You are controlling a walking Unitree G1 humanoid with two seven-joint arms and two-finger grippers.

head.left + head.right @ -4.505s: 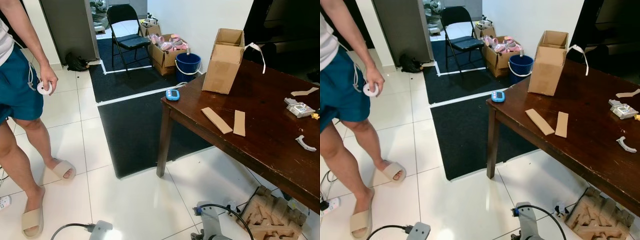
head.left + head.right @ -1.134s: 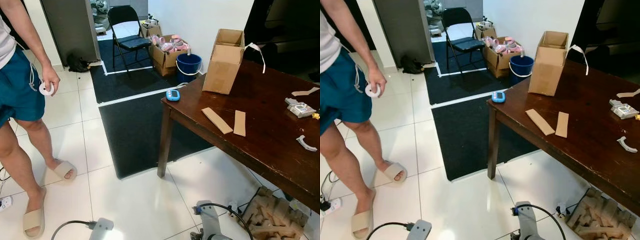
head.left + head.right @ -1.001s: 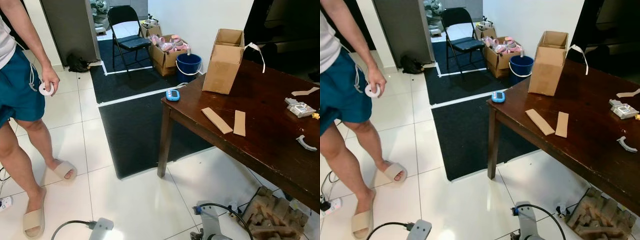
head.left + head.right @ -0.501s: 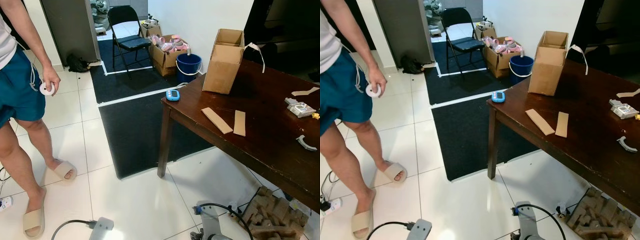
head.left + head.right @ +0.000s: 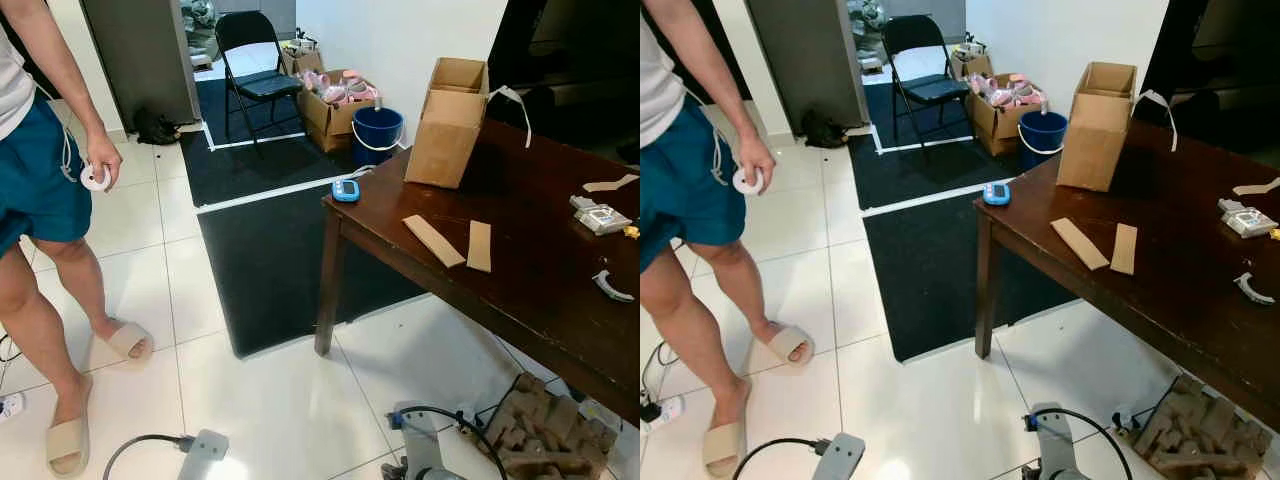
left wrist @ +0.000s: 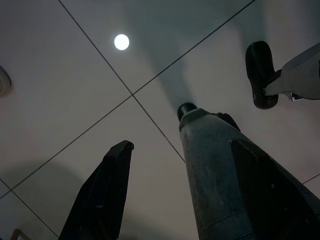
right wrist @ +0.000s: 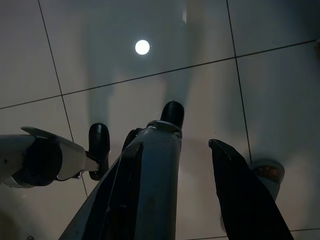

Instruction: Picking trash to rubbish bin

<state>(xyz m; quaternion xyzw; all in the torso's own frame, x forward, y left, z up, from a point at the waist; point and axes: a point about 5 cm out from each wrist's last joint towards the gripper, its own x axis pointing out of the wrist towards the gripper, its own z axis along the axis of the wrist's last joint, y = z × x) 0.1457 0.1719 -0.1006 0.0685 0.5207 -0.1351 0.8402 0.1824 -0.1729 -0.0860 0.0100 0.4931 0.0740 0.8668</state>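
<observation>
The likeliest trouble is navigation: a person [image 5: 40, 190] stands on the tiled floor [image 5: 270, 400] well clear of the worktop's [image 5: 540, 270] near corner, and cables trail by the robot's feet, so a careless step could snag or bump. The trash, two cardboard strips [image 5: 433, 240], lies on the worktop just in front of the cardboard box [image 5: 448, 122]; a blue bucket [image 5: 376, 128], perhaps the bin, sits beyond the worktop's far corner. Both arms hang idle, pointing at the floor. The left hand [image 6: 170, 195] and right hand [image 7: 185, 195] are spread open, holding nothing.
</observation>
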